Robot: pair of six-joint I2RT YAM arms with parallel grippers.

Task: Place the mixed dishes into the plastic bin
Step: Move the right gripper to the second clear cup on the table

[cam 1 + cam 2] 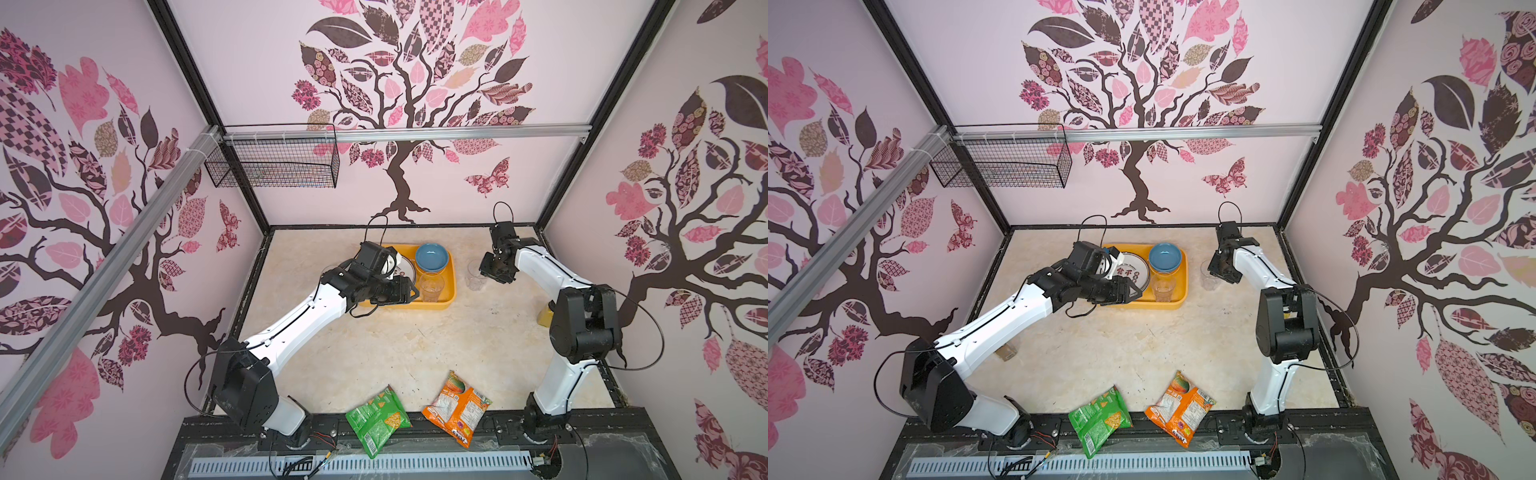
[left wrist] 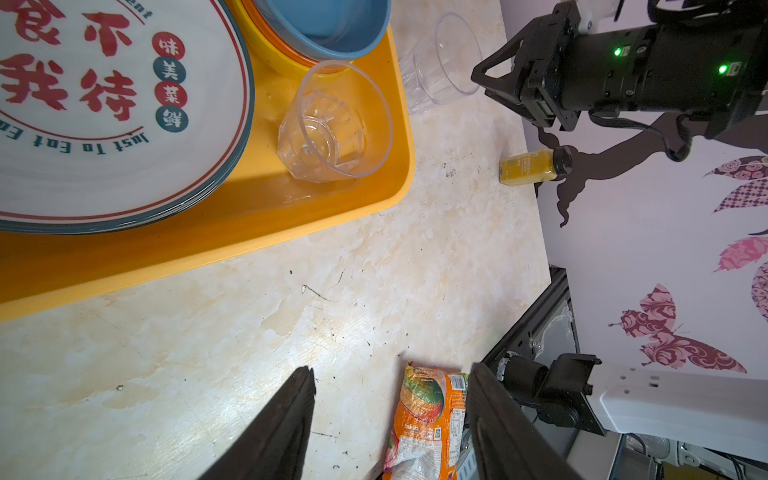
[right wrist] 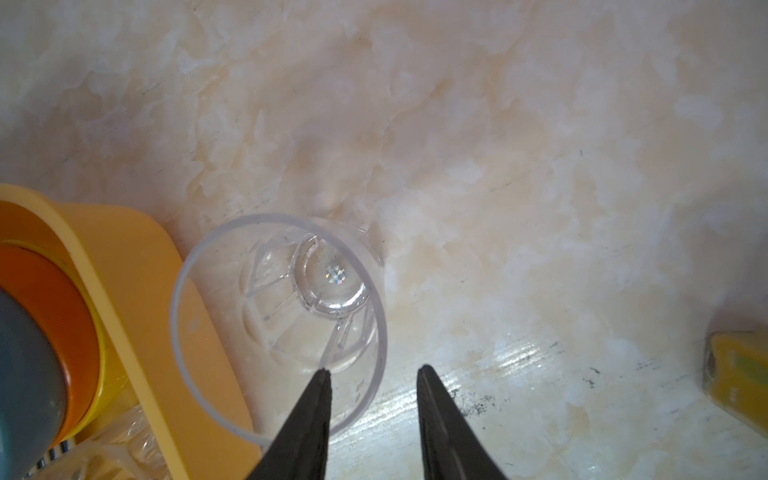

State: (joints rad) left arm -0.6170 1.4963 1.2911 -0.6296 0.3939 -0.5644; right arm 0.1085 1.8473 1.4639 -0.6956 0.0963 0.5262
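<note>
We note one clear cup (image 3: 328,286) upright on the surface (image 3: 498,166), mouth up, long axis vertical, just beside the outer wall of the plastic bin (image 3: 137,257) and not in it. The right claw (image 3: 372,372) hangs right over its rim, jaws parted. One finger is inside the mouth and one outside, with the cup wall between them, unpinched. We judge the right arm much the nearer. The bin lies beyond the cup from that arm. The left claw (image 2: 390,368) is parted and empty, over bare surface by the bin.
</note>
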